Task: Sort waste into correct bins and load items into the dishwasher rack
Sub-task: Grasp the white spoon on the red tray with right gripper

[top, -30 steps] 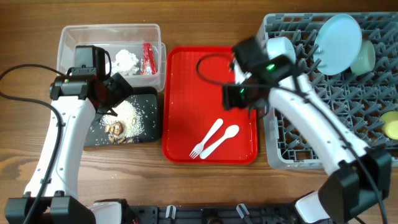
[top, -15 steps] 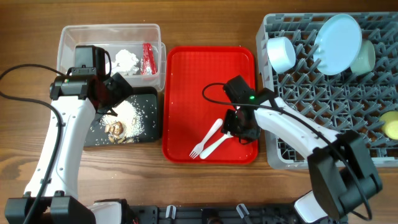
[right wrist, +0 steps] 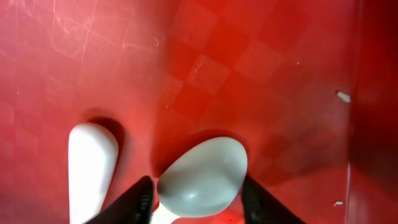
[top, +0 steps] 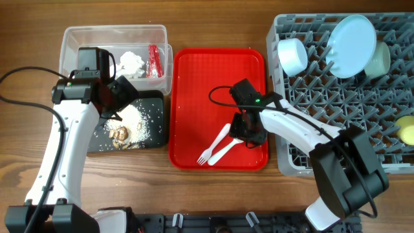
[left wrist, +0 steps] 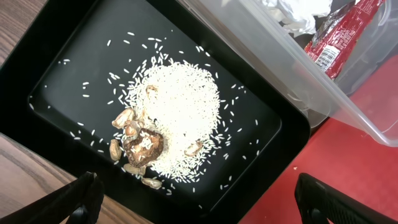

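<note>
While bent low over the red tray point(top: 200, 84) at the middle of the desk point(top: 213, 19), sets the right pincer point(top: 249, 133) down at the spoon point(right wrist: 202, 177), jaws parted, 1 of the fingers point(right wrist: 138, 200) at 9 o'clock of the spoon's bowl in the right wrist view and the other at 3 o'clock, both just beside it; cannot tell whether either touches. Shows the fork point(top: 215, 142) lying just at 9 o'clock of the spoon, both slanted alike on the red tray, tines toward 7 o'clock, rounded handle end near the spoon's bowl. Holds the left pincer point(top: 119, 103) wide open above the black tray point(top: 155, 107), gripping nothing. Finds in that tray a heap of rice point(left wrist: 180, 118) with brown scraps point(left wrist: 137, 146) at its 7 o'clock edge and loose grains scattered around. Has the clear tub point(top: 71, 39) at 12 o'clock of the black tray, just beside it, with the crumpled tissue point(top: 131, 61) and the red wrapper point(top: 154, 59) inside, wrapper at 3 o'clock of the tissue. Has the grey rack point(top: 336, 123) at 3 o'clock of the red tray, carrying the pale blue plate point(top: 351, 35) tilted on edge near its 12 o'clock side, 1 bowl point(top: 292, 55) at 9 o'clock of the plate, a 2nd bowl point(top: 380, 58) at 3 o'clock of it and partly behind, and the yellow cup point(top: 407, 129) at the rack's 3 o'clock edge.
</note>
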{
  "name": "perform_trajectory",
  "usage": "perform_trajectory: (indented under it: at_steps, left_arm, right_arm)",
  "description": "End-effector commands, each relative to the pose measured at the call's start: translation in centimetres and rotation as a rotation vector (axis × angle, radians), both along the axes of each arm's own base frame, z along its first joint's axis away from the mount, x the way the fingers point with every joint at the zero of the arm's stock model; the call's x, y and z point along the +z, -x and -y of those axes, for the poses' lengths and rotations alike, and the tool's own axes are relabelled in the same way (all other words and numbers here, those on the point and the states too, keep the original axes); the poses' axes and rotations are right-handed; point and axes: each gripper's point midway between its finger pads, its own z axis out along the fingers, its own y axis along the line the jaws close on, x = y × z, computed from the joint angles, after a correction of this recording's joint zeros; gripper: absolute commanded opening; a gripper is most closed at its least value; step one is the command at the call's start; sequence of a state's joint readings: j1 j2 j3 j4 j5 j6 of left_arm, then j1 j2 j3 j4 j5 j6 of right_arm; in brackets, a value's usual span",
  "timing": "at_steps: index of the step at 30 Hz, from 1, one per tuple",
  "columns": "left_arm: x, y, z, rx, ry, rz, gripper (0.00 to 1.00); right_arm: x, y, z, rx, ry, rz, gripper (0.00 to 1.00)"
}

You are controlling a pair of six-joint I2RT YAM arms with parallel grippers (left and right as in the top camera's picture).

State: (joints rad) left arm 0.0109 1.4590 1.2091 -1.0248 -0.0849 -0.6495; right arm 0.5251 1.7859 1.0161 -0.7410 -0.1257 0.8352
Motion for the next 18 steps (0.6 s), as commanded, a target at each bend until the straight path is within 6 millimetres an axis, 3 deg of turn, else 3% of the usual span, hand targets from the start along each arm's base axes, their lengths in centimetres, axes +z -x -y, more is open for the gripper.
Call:
perform_trajectory:
  at_steps: [1,3,9,11,12,14,18]
  left_arm:
    - [0.3,-0.1,-0.4,0.022,-0.006,0.011,1.00]
    - [0.3,-0.1,-0.4,0.022,-0.006,0.011,1.00]
    - [0.3,-0.1,-0.4,0.022,-0.006,0.011,1.00]
    - [0.3,-0.1,-0.4,0.022,-0.006,0.011,1.00]
    - [0.3,-0.1,-0.4,0.022,-0.006,0.011,1.00]
    - [0.3,-0.1,-0.4,0.022,-0.006,0.011,1.00]
    - [0.3,-0.1,-0.4,0.022,-0.006,0.011,1.00]
  right_arm:
    - [-1.9,0.1,1.0,0.000,0.065,-0.017,0.38]
    - [-1.7,-0.4,1.1,0.019,0.070,0.002,0.32]
    - [-0.8,-1.9,0.8,0.045,0.073,0.050,0.29]
    - [-0.4,-2.5,0.7,0.069,0.067,0.070,0.21]
    - [0.1,-2.9,0.6,0.083,0.062,0.088,0.11]
    - [0.4,-3.2,0.5,0.082,0.057,0.100,0.05]
    - [0.6,-3.1,0.1,0.107,0.037,0.102,0.04]
